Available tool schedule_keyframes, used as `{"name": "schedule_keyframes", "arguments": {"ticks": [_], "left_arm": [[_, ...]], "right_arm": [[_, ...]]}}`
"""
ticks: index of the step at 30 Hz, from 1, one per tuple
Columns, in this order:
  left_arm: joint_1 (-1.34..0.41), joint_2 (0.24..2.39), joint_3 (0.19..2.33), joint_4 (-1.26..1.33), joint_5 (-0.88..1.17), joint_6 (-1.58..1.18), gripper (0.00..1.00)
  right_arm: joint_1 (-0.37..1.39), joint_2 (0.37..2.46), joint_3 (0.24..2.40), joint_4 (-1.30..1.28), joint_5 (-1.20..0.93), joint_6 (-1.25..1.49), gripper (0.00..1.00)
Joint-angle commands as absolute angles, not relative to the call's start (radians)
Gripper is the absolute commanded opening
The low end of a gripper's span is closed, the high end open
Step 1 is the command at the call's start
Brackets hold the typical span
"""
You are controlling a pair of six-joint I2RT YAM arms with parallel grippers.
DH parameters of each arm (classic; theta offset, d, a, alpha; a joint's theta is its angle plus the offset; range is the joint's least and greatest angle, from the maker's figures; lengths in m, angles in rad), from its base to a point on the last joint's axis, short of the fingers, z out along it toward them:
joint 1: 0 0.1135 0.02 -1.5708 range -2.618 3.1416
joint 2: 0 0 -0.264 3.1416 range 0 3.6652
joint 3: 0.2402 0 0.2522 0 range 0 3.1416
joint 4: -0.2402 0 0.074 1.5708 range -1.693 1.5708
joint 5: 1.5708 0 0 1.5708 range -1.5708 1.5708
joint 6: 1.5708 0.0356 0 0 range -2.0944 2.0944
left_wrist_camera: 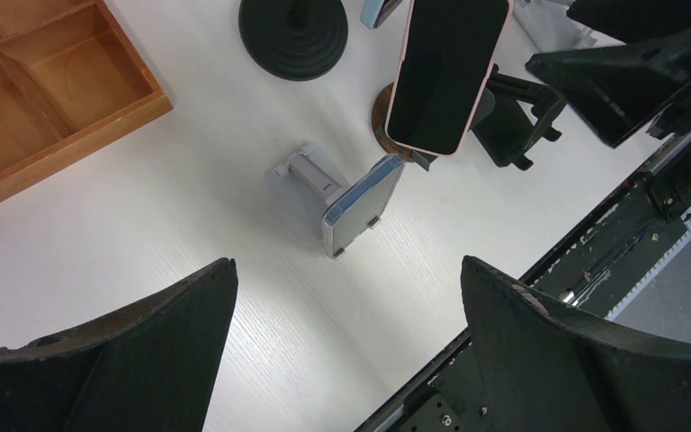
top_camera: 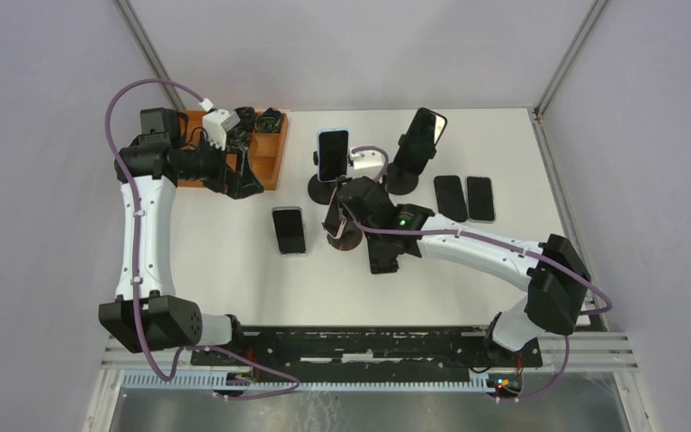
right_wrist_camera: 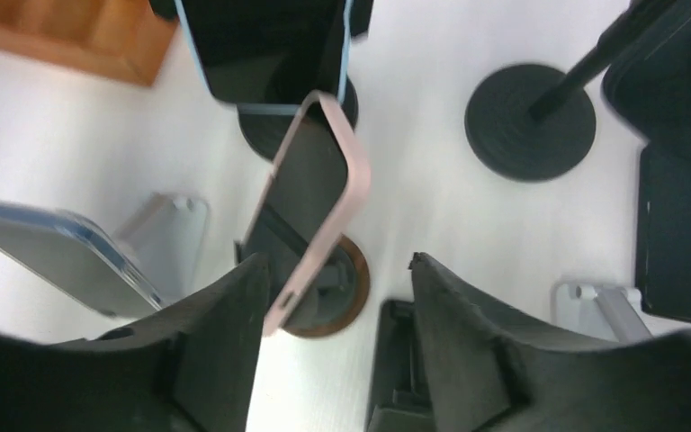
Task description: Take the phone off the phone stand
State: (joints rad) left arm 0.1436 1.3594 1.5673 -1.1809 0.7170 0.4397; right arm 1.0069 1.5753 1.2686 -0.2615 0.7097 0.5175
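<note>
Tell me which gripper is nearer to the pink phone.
Right. The right gripper sits open beside the pink phone; the left gripper hangs farther off, near the wooden tray.

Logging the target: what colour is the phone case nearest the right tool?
Pale pink, on the phone; clearest in left wrist view.

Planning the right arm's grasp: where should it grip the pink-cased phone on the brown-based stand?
Probably pinch the pink-cased phone across its long edges near the free upper end, from above: it leans tilted, lower end seated in the stand.
</note>
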Motion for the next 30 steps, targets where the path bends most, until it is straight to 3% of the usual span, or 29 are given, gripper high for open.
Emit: {"name": "schedule_keyframes", "arguments": {"ticks": [1,4,14,19,25,30], "left_arm": [[0.145,1.32,1.58,-1.189,0.742,0.466,1.0],[0.144,1.321,1.581,-1.193,0.742,0.469,1.0],[0.145,1.312,1.591,-1.204,0.749,0.47,1.0],[0.145,1.315,1.606,-1.215,0.746,0.476,1.0],[0.145,1.315,1.612,-1.214,0.747,0.474,1.0],[0.145,1.32,1.623,-1.219,0.746,0.476,1.0]], "right_arm": [[0.995,1.507,1.147,-0.193,0.58,0.525,0.78],[0.981,1.44,1.049,-0.109,0.481,0.522,0.85],[0.799,1.476,1.021,0.064,0.108,0.472,0.8],[0.787,1.562,1.114,0.031,0.058,0.443,0.8],[0.774,1.619,1.128,0.031,0.074,0.492,0.74],[0.771,1.661,1.14,0.06,0.066,0.515,0.6]]}}
